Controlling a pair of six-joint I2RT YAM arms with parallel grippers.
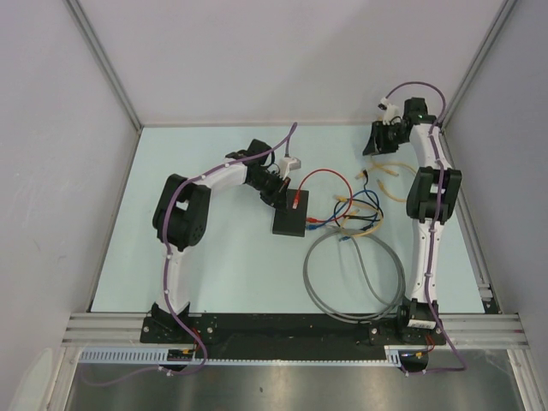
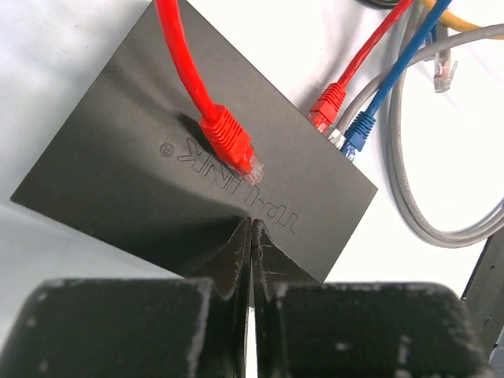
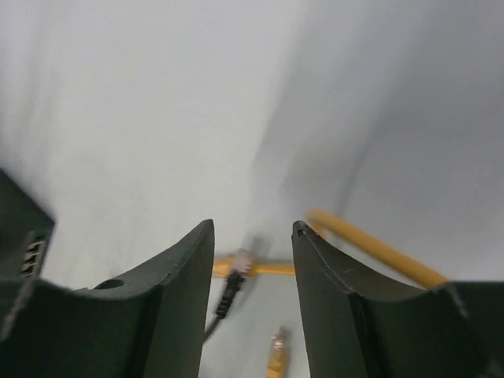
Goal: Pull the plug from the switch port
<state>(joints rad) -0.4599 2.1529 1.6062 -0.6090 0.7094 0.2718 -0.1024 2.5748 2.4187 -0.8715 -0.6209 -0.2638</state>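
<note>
Left gripper [image 2: 250, 227] closed empty over the TP-Link switch [image 2: 118, 173]; right gripper [image 3: 252, 236] open. Pulling the port-side red plug [image 2: 327, 105] could drag the unpinned switch

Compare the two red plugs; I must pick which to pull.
The top red plug lies loose atop the switch; the edge red plug meets its side beside the blue plug. The top red plug's clear tip is bare; the edge red plug's dips past the rim, seemingly into a port. Both are red.
</note>
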